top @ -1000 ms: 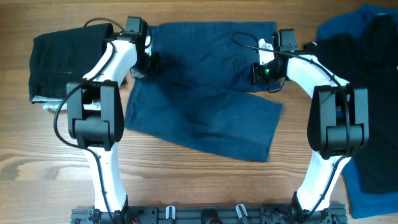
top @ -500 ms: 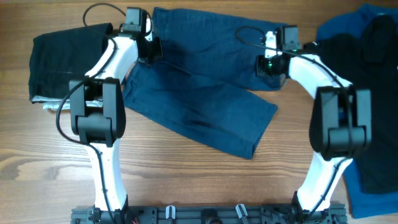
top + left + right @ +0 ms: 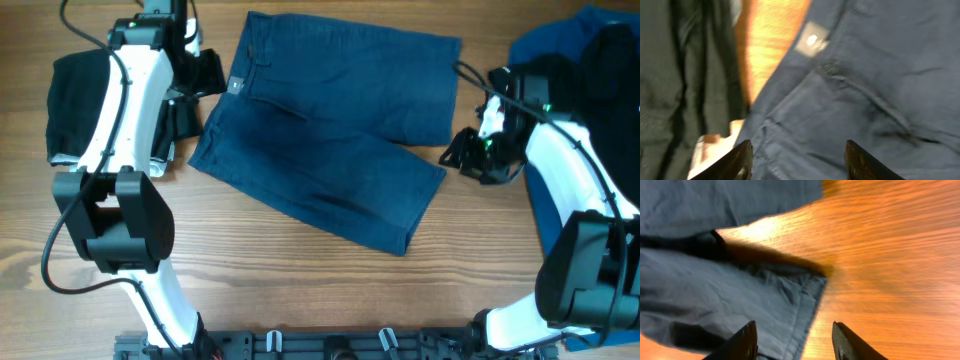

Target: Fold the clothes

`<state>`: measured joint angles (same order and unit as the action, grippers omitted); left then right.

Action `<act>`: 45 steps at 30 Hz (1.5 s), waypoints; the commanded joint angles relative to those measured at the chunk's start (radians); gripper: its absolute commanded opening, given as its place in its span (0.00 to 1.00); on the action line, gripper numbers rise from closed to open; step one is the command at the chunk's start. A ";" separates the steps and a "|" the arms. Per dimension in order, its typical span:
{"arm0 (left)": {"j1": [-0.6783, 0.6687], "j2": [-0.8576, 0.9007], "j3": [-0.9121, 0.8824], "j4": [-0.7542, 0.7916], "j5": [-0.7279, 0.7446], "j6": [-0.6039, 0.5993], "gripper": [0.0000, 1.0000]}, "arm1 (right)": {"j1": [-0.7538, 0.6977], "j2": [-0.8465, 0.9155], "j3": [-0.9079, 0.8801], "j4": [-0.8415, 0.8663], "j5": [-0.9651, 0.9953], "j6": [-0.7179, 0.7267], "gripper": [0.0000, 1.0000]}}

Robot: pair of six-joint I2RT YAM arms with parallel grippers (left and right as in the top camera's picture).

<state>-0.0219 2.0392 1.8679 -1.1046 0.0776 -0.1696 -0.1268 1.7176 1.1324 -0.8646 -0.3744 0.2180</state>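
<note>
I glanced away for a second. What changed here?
Both grippers let go of the navy shorts and drew outward, left gripper leftward, right gripper rightward, jaws open. The shorts had slid toward the far edge and lie flat. The folded black garment and the right-hand pile stayed put.

Shorts (image 3: 330, 140) lie flat mid-tabletop (image 3: 300, 290), waistband at the left and both legs running right. One leg lies toward the far edge, the other nearer the arm bases. Folded garment (image 3: 75, 95) sits left of the shorts, with another piece's edge sticking out under its near side. Heap of clothes (image 3: 590, 70) at the right edge, apart from the shorts. Left claw (image 3: 195, 95) between folded garment and waistband. Right claw (image 3: 470, 155) just right of the leg hems, between shorts and heap.
</note>
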 commanded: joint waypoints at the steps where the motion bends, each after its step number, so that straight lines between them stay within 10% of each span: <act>1: 0.023 0.003 -0.002 -0.007 -0.012 0.009 0.59 | -0.037 0.013 -0.115 0.098 -0.156 0.079 0.50; 13: 0.025 0.003 -0.002 -0.021 -0.011 0.008 0.58 | -0.045 0.013 -0.341 0.524 -0.187 0.378 0.42; 21: 0.025 0.003 -0.002 -0.025 -0.011 0.008 0.59 | -0.045 0.013 -0.352 0.618 -0.139 0.271 0.04; 33: 0.099 0.004 -0.158 -0.086 0.256 0.093 0.62 | -0.137 0.013 -0.333 0.681 -0.111 0.072 0.04; 40: 0.150 0.004 -0.389 -0.013 0.352 0.140 0.31 | -0.137 0.015 -0.333 0.754 -0.062 0.060 0.04; 45: 0.149 0.004 -0.425 0.045 0.348 0.140 0.48 | -0.136 0.046 -0.333 0.775 -0.063 0.045 0.04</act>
<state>0.1253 2.0449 1.4731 -1.0966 0.4019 -0.0433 -0.2588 1.7264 0.7822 -0.1059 -0.4625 0.2886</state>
